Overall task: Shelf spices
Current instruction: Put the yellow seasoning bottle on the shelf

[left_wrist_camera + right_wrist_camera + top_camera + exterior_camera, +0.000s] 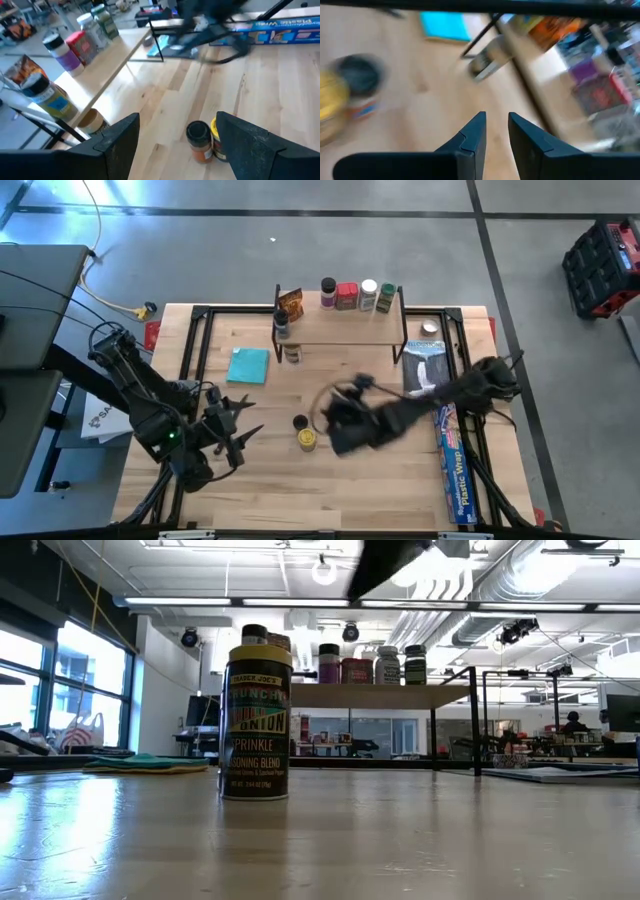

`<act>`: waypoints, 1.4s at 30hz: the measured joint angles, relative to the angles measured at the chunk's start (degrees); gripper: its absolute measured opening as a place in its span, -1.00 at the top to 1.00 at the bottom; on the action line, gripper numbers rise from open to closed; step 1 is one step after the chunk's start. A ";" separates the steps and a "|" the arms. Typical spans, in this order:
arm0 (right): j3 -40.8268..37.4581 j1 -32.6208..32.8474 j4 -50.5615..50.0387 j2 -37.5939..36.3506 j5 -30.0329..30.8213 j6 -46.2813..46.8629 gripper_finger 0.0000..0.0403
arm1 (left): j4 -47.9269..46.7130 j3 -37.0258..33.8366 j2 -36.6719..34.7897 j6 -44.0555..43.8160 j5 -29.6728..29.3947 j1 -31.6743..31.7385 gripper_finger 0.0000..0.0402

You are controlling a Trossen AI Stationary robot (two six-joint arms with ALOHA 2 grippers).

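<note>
On the shelf (340, 320), along the far edge, stand an orange packet (290, 302), a purple jar (328, 292), a red tin (346, 296), a white jar (368, 295) and a green jar (386, 298), with a dark-topped jar at the near left corner. One jar (291, 352) stands on the table under the shelf. A dark-topped jar (300, 423) and a yellow-topped jar (307, 440) stand upright mid-table. My right gripper (496, 122) hovers blurred just right of them (332, 418), its fingers a narrow gap apart with nothing between. My left gripper (177, 135) stands open left of them (235, 430).
A teal cloth (248, 365) lies left of centre in front of the shelf. A long blue plastic wrap box (452, 470) lies along the right edge, with a flat packet (425, 365) beyond it. Bare wood stretches along the near edge.
</note>
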 joint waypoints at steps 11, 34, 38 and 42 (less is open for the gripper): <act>-0.04 14.69 -2.69 -0.60 -16.84 15.91 0.63 | -0.34 0.00 0.00 0.07 -2.09 -0.71 -0.29; -9.27 11.36 24.38 4.56 -10.05 15.26 -0.67 | -0.39 0.00 0.00 0.67 1.14 -0.71 -0.29; -15.77 9.36 41.15 4.56 -11.29 9.41 -0.76 | -0.36 0.00 0.00 1.04 1.14 -0.71 -0.29; -20.58 6.79 51.50 3.42 -14.92 5.21 -0.77 | -0.34 0.00 0.00 1.05 1.12 -0.71 -0.29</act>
